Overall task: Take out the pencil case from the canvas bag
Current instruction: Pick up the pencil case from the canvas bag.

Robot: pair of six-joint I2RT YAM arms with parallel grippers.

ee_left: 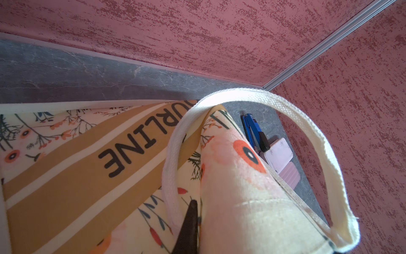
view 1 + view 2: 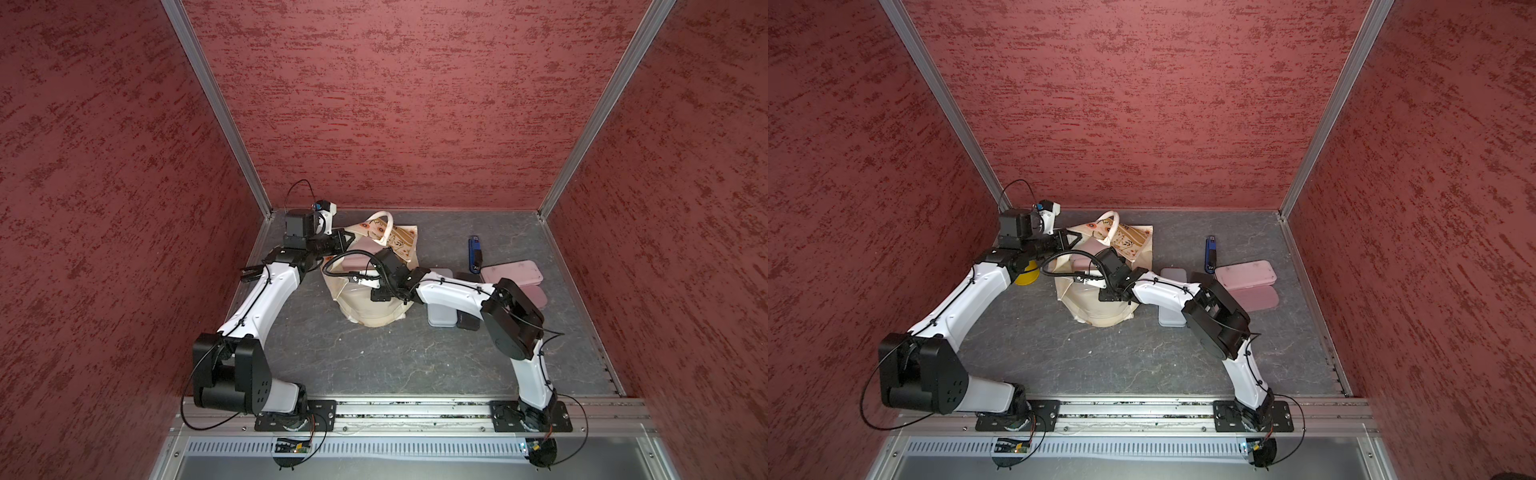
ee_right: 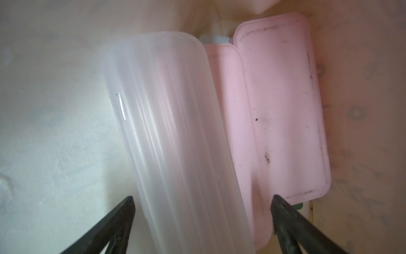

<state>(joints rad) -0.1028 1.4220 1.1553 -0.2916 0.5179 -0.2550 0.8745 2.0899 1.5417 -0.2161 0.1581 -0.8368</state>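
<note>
bag: canvas bag [image 2: 365,309] sits slumped mid-bench [image 2: 374,365], with its printed side pulled up and the mouth gaping.
left tool: the left tool [image 2: 351,239] is clamped fully shut on the bag's upper edge, right by the white handle [image 1: 285,114]. Can't tell if strap or cloth is between the pads. Purpose, I'd say: hold the printed side up so the mouth doesn't collapse on the other arm.
right tool: the right tool [image 3: 203,198] is down inside the bag mouth, jaws spread to full width and gripping nothing. The spread fits a wide target.
pencil case: frosted pencil case [image 3: 167,123] is inside the bag, lying on the inner cloth with its near end between the open jaws.
neighbours: pink cases [image 3: 283,105] are also inside the bag, touching the frosted one along its long edge. One jaw tip sits over pink, not in the gap.
outside: more pink cases [image 2: 513,272], a grey case [image 2: 440,318] and a blue stapler [image 2: 474,251] lie beside the bag on the right arm's side, apart from it. Not involved.
step: pre-grasp, nothing lifted yet.
risk: closing here could pinch two cases or snag the lining.
next: shift the jaws to flank the frosted case only, close, then withdraw through the mouth with the left clamp on.
</note>
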